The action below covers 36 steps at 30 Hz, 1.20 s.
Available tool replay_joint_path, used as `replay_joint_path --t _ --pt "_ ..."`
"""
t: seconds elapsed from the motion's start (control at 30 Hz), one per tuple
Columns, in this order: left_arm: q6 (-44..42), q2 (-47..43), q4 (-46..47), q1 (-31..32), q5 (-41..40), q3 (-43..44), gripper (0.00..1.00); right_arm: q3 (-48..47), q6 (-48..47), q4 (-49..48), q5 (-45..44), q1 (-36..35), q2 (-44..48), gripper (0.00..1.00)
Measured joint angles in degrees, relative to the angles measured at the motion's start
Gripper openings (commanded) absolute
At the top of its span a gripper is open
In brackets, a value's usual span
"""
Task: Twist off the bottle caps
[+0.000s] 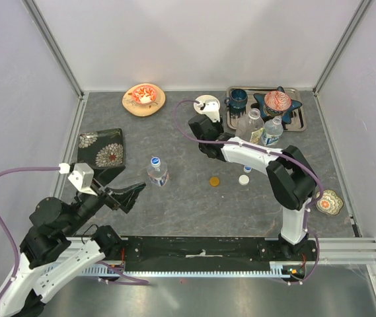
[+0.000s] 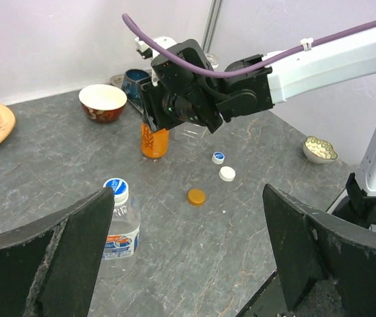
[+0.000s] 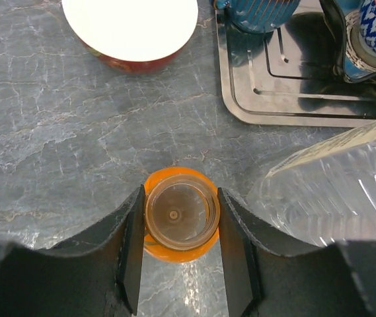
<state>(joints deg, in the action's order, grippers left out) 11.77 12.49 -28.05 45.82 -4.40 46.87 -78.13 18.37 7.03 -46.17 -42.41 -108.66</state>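
Right wrist view showed our right gripper (image 3: 179,224) clamped on the neck of the orange bottle (image 3: 178,249), one finger (image 3: 132,247) on each side; the bottle's mouth was open and capless. A clear ribbed bottle (image 3: 333,195) crowded the right edge, cut off by the frame. Beyond it we saw a metal tray (image 3: 273,99) and a white-lined red bowl (image 3: 129,30). Our left gripper (image 2: 188,251) hung with fingers wide apart, holding nothing, above the grey marbled table (image 2: 55,172). A short blue-labelled bottle (image 2: 119,224) stood capped nearby. Three loose caps, orange (image 2: 196,196), white (image 2: 226,174) and blue-rimmed (image 2: 219,158), lay apart.
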Motion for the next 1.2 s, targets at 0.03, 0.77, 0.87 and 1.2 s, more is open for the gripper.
replay_joint_path --t 0.03,0.77,0.87,1.2 --pt "0.00 0.04 -0.04 0.00 -0.02 -0.13 0.99 0.02 0.37 -0.33 0.13 0.31 -0.59 0.00" --pt "0.02 3.43 -0.15 0.00 0.07 -1.53 0.99 0.11 3.56 -1.64 4.72 2.10 -2.16 0.57" --pt "0.07 3.89 -0.15 0.00 0.13 -1.53 0.99 0.31 3.76 -1.11 5.44 2.14 -2.01 0.61" --pt "0.42 4.28 -0.13 0.00 0.46 -1.53 0.99 0.76 3.91 1.70 6.43 2.14 -1.62 0.73"
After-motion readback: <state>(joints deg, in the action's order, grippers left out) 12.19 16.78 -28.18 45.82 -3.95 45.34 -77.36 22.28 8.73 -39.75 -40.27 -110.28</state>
